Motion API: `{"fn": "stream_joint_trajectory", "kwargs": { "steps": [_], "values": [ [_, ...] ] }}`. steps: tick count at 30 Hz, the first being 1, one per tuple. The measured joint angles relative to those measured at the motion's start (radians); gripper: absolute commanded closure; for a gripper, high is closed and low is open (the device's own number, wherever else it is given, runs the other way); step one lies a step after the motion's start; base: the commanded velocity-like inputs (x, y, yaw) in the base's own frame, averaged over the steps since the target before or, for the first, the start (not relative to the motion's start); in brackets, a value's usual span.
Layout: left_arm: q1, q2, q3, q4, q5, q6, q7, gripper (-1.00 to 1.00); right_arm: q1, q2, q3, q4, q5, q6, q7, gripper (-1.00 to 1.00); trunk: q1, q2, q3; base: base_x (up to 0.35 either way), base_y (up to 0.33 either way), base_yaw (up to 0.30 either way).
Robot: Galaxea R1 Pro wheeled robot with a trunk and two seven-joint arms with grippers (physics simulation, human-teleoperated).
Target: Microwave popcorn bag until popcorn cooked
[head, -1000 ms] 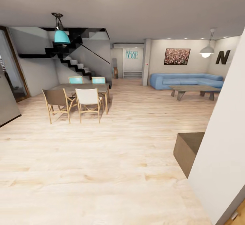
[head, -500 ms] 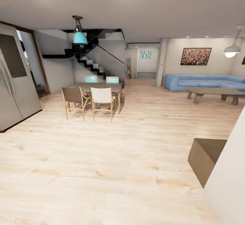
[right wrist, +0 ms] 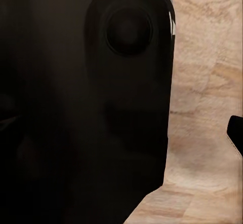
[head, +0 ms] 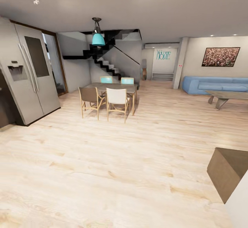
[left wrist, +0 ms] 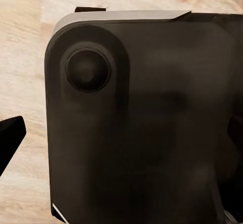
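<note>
Robot in open room w/ pale wood floor: steel fridge at 10 o'clock, dining table w/ chairs at 12, blue sofa at 2. Wrist cams face dark robot body (floor behind); can't tell fingers' state either side, no popcorn bag here.

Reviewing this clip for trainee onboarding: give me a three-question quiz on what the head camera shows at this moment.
1. True or false: the refrigerator stands at the view's left.
2. How many chairs show at the dining table? A) two B) four C) six
3. What colour is the pendant lamp over that table?

Key: 1 true. 2 B: two wooden-framed ones on the near side, two teal-backed ones on the far side. 3 teal.
</note>
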Motion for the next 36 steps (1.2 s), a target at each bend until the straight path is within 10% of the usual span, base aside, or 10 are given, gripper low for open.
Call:
{"fn": "stream_joint_trajectory", "kwargs": {
  "steps": [36],
  "values": [
    [0.0, 0.001, 0.0, 0.0, 0.025, 0.0, 0.0, -1.0, 0.0, 0.0, -0.002, 0.0, 0.001, -0.004, -0.001, -1.0, 0.0, 0.0, 0.0, 0.0, 0.0, 0.27]
  ]
}}
